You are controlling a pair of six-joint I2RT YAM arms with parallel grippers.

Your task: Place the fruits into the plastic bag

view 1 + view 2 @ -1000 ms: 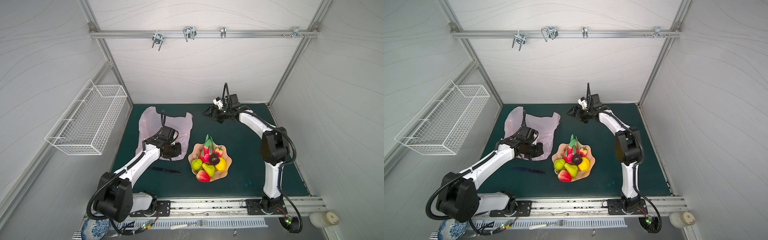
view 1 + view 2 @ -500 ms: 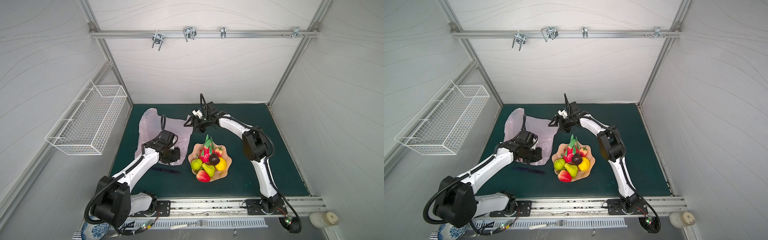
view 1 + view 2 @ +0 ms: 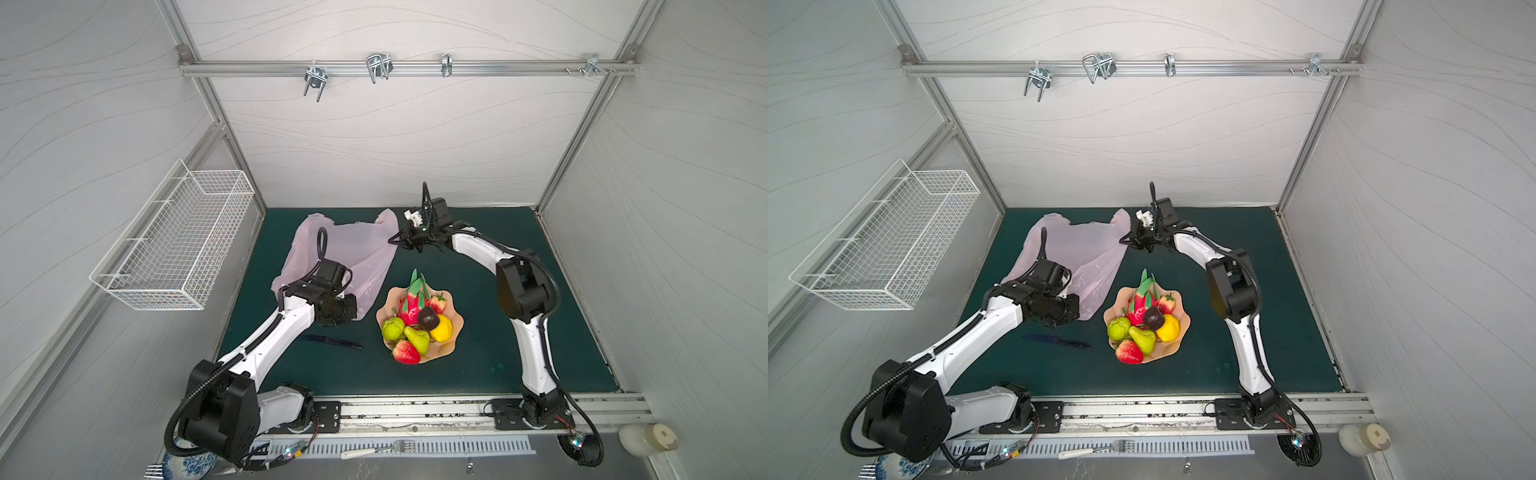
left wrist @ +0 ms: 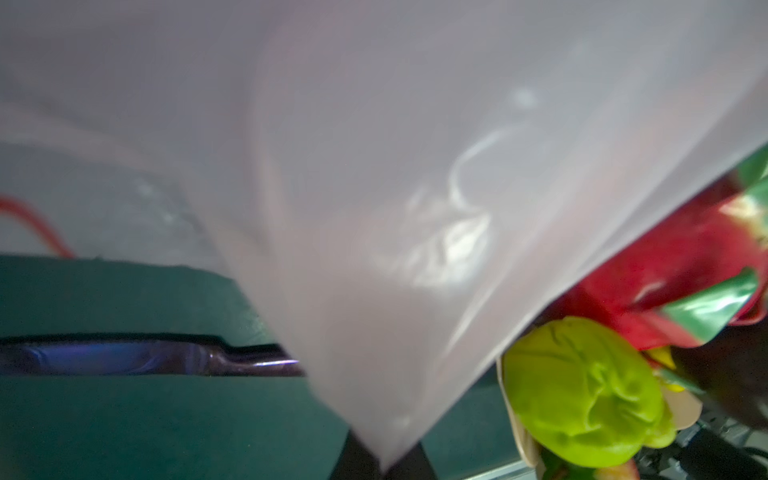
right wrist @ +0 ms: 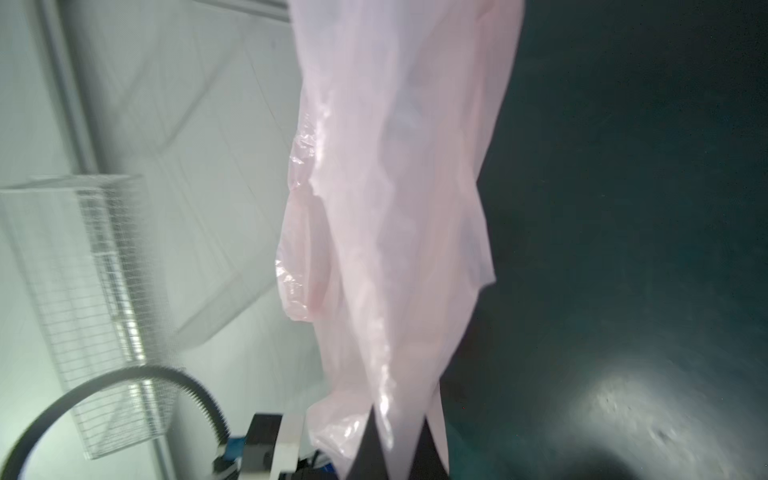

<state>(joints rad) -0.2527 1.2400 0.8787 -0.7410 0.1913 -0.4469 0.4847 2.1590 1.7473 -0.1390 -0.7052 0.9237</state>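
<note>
Your left hand (image 4: 380, 463) and right hand (image 5: 395, 453) both pinch the bag (image 3: 353, 249) tight, likely to pull it open for the fruits (image 3: 415, 316).

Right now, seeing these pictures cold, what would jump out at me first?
The bright toy fruits heaped in a peach scalloped bowl at the middle of the dark green mat catch the eye first. Behind them to the left spreads the pale-pink plastic bag, the left gripper pinching its near corner and the right gripper pinching its far right edge.
</note>
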